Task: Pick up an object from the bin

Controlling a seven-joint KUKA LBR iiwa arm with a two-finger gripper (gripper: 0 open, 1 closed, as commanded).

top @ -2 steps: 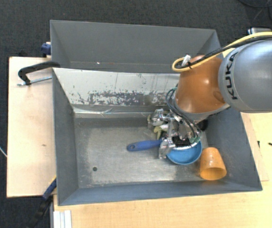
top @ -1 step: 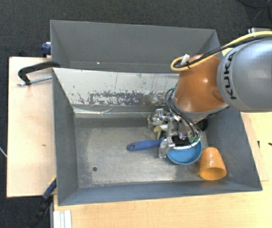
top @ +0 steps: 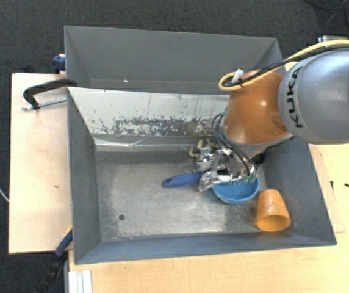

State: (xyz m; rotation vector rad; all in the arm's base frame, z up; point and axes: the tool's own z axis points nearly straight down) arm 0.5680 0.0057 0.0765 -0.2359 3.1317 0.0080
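My gripper (top: 210,168) hangs low in the right half of the bin, under the arm's orange cover. Right below it lies a blue scoop (top: 232,192) with its round bowl to the right and its long handle (top: 180,180) pointing left along the floor. The metal fingers stand at the joint between the handle and the bowl, touching or nearly touching it. An orange plastic cup (top: 271,210) lies on its side at the bin's lower right, a little beyond the scoop's bowl.
The left half of the bin floor is bare grey metal with one small dark spot (top: 121,217). The back wall is scratched and rises just behind the gripper. The arm and its cables cover the bin's right back corner.
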